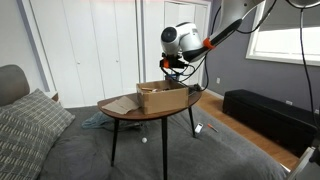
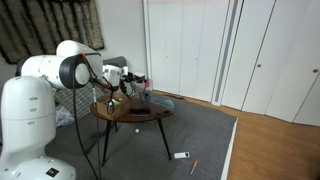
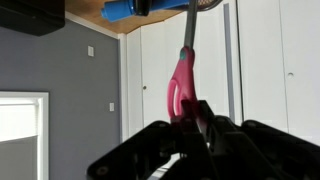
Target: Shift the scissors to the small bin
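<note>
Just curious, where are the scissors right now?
The pink-handled scissors are pinched in the claw in the wrist view; in an exterior view the claw hangs near the cardboard box.

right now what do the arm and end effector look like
The arm is white, with rounded, bulbous joints and dark circular joint caps. An orange band runs along its forearm in an exterior view. The end effector is black and angular.
</note>
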